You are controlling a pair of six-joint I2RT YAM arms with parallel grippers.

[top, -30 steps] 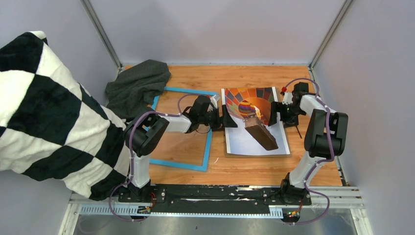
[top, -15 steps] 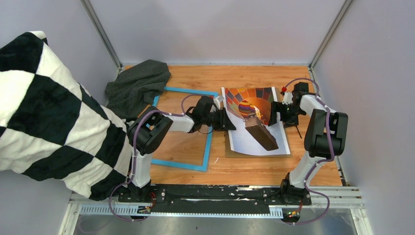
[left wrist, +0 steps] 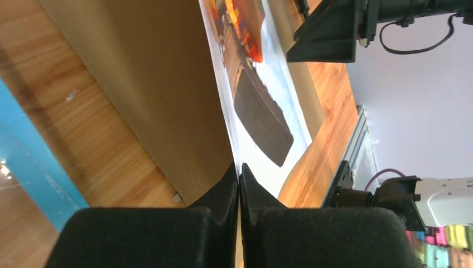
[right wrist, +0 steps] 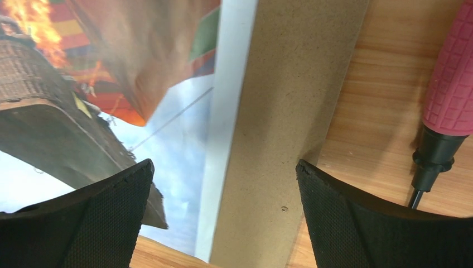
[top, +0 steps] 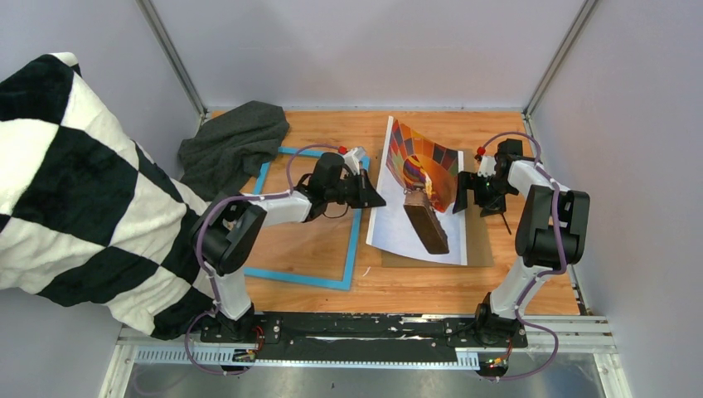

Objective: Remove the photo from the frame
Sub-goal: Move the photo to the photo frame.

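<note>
The photo [top: 419, 207], a hot-air balloon print, is lifted along its left edge and curls up over the brown backing board [top: 479, 240]. My left gripper [top: 375, 199] is shut on that left edge. The left wrist view shows its jaws [left wrist: 239, 173] pinched on the photo's [left wrist: 262, 111] white border, above the board [left wrist: 156, 84]. The empty blue frame [top: 355, 240] lies flat to the left, under the left arm. My right gripper [top: 466, 192] stands open over the board's right side. In its wrist view the right gripper [right wrist: 224, 164] straddles the photo's edge [right wrist: 167, 128] and the board [right wrist: 284, 111], holding nothing.
A pink-handled screwdriver [right wrist: 449, 78] lies on the table right of the board. A grey cloth [top: 236, 145] is heaped at the back left, overlapping the frame's corner. A black-and-white checked cushion [top: 75, 191] fills the left side.
My left gripper has shut on the photo's left edge and drawn it left and up. The photo now curls and uncovers the board's right side. The right arm has stayed put.
</note>
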